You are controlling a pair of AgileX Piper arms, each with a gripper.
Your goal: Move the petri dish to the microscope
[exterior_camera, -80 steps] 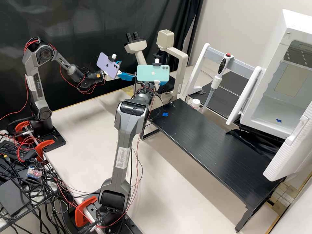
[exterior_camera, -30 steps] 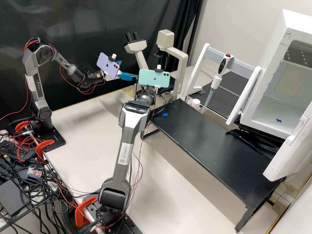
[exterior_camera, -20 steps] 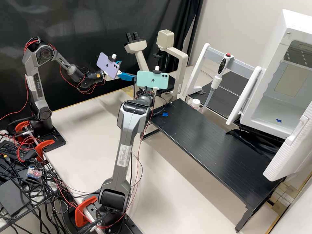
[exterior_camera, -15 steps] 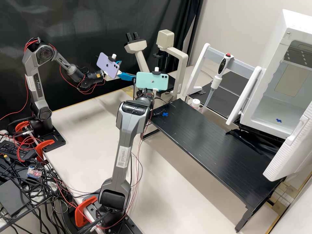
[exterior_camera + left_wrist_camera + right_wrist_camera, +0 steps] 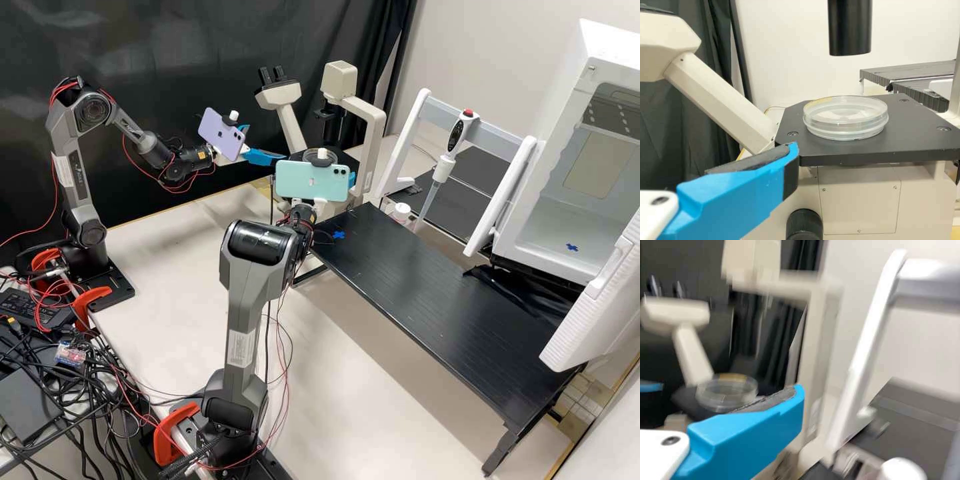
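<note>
Both released, L pincer [image 5: 267, 142] & R pincer [image 5: 352, 181] nr scope [image 5: 339, 81], whose blk tube [image 5: 850, 27] overhangs dish [image 5: 845, 120]; bottle [image 5: 401, 210] nr shelf [image 5: 433, 293].

A black curtain [image 5: 153, 87] hangs in folds across one side of the laboratory, meeting a plain, pale wall [image 5: 507, 53] in the high view. A pale tabletop [image 5: 353, 387] edged in yellowish trim spreads below, with a long black slatted platform [image 5: 427, 300] raised over it on dark legs. A white cabinet [image 5: 600, 47] stands at one end, its front open. Brown, tile-patterned flooring [image 5: 577, 410] borders the table. Soft light leaves a sheen on the curtain and faint shadows across the tabletop.
</note>
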